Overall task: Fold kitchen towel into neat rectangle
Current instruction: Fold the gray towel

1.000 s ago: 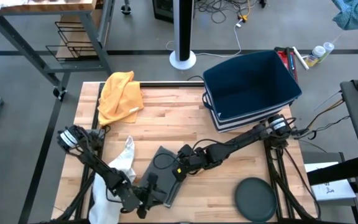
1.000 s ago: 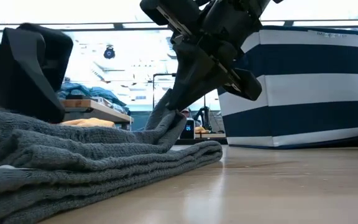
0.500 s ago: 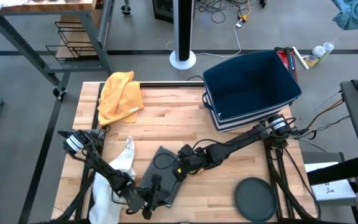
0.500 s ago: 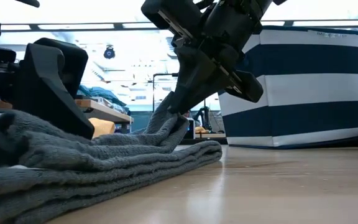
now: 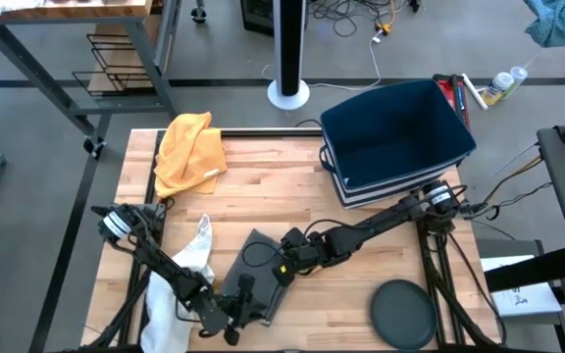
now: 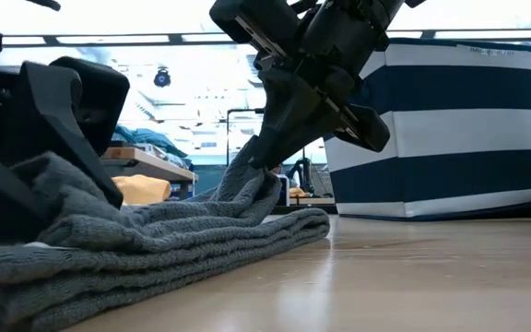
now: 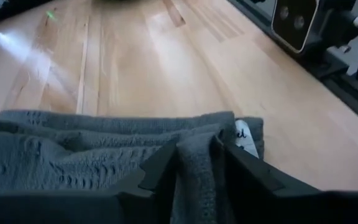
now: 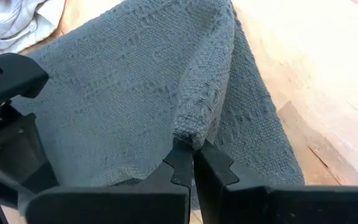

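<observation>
Three cloths lie on the pale wooden surface (image 5: 381,260): one folded dark grey knitted kitchen towel (image 5: 255,273) near the front edge, one crumpled white cloth (image 5: 179,284) beside it, and one bunched yellow cloth (image 5: 189,149) at the far left corner. Two hands grip the grey towel: the left hand (image 7: 199,163) is pinched on a fold at its front edge, and the right hand (image 8: 193,160) is clamped tight on a raised fold at its far side. One navy-and-white striped fabric bin (image 5: 395,137) and one dark round disc (image 5: 405,314) sit to the right.

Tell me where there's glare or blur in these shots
Low view: the windows behind are blown out, so the right hand pinching the grey towel reads nearly as a silhouette; the tabletop shows a soft sheen. Left wrist view: a bright patch glares on the wood, and the near fingers look soft. High view: evenly lit.
</observation>
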Controlling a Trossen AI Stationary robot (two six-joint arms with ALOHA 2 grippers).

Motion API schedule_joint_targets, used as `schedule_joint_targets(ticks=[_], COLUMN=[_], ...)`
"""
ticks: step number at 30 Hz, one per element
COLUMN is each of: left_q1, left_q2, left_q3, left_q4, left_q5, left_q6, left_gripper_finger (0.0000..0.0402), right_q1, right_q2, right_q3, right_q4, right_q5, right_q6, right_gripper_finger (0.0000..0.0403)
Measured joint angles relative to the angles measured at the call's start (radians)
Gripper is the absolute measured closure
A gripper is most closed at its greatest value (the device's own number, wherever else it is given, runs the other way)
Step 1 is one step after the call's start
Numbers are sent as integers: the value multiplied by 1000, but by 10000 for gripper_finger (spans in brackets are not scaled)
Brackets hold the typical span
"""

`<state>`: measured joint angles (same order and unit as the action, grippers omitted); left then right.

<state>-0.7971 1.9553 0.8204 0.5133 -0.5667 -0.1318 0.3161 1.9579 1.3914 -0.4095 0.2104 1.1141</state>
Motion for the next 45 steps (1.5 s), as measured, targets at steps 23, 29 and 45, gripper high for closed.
schedule_joint_targets(ticks=[23,29,45], left_q1=[-11,-12,-10], left_q2=[-64,-117,-132], left_q3=[3,3,2], left_q4=[-18,-62,-90], left_q5=[-42,-72,-101], left_q6=[-18,-10,-33], left_gripper_finger=[350,395,365], right_q1=[0,0,0], right_q2=[0,0,0], right_q3=[0,0,0], right_q4=[0,0,2], right_q5=[-1,-1,-5], right_q6=[0,0,-7], right_gripper_finger=[400,400,400])
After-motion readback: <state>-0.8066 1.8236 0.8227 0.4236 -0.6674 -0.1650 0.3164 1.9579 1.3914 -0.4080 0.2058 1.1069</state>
